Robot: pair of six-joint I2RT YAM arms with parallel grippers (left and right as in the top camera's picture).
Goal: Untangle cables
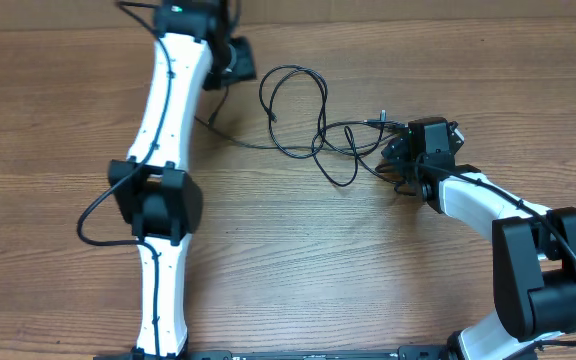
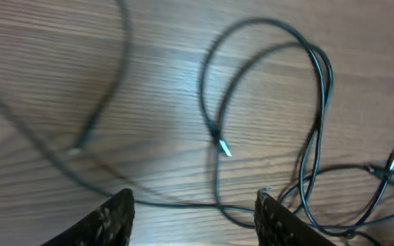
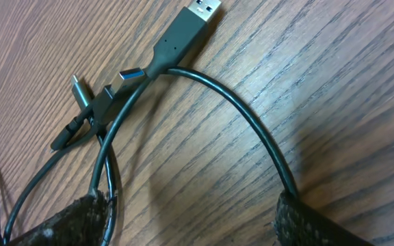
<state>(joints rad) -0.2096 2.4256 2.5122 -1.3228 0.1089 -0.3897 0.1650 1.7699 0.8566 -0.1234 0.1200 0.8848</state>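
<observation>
Thin black cables [image 1: 308, 120] lie looped and crossed on the wooden table between my two grippers. In the left wrist view their loops [image 2: 306, 102] run up and right, with small plug ends [image 2: 223, 147]. My left gripper [image 2: 193, 215] is open above the table, with one strand lying between its fingers; it sits near the top, left of centre, in the overhead view [image 1: 230, 62]. My right gripper [image 3: 190, 219] is open over the cables' right end, near USB plugs [image 3: 183, 31], with a cable loop [image 3: 252, 123] arching between its fingers. It also shows in the overhead view [image 1: 400, 158].
The wooden table [image 1: 298, 270] spreads all round. The left arm [image 1: 163, 150] reaches along the left side with its own thicker wire [image 1: 93, 215]. The right arm [image 1: 528, 250] comes in from the lower right.
</observation>
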